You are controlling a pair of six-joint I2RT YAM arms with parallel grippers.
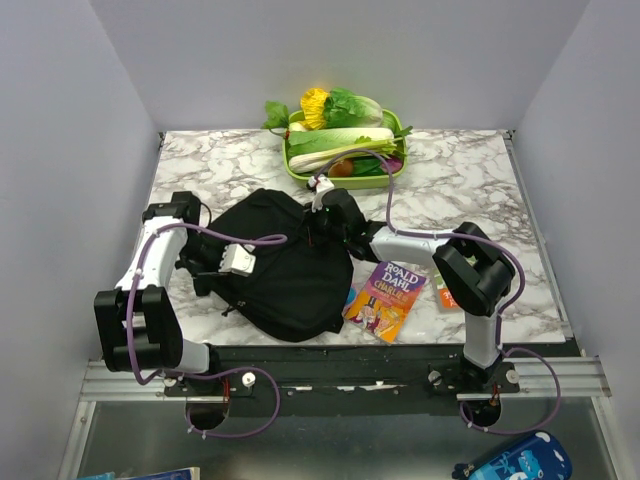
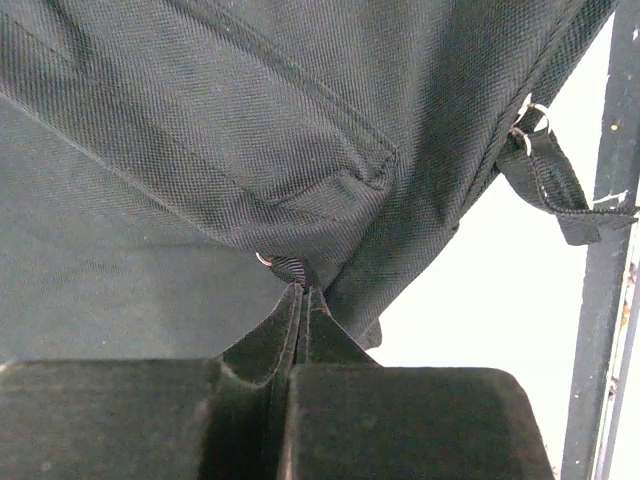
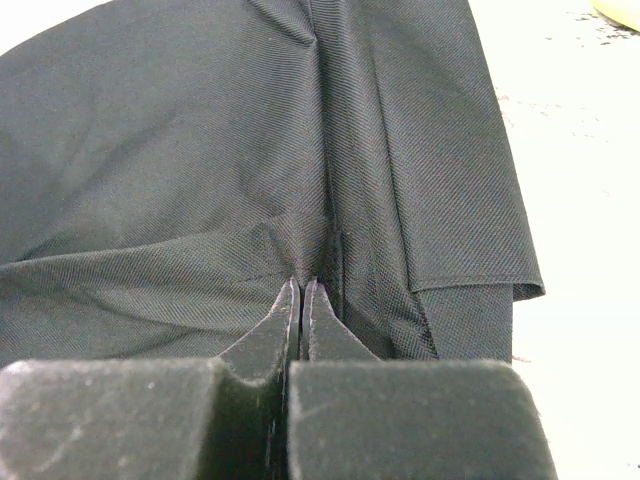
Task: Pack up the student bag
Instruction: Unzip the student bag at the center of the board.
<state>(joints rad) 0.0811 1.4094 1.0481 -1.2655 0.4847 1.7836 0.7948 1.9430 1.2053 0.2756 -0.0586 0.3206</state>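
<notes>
At the near edge of the table, the left arm folded at its elbow, reached away along the left side, then angled inward. The left gripper met the student bag from the left, jaws pressed together on a small fabric tab. The right arm stood to a raised elbow and stretched leftward. The right gripper pinched a fold at the bag's far edge. The bag lay mid-table between both arms, with a paperback near its right side and a green tray of vegetables beyond.
</notes>
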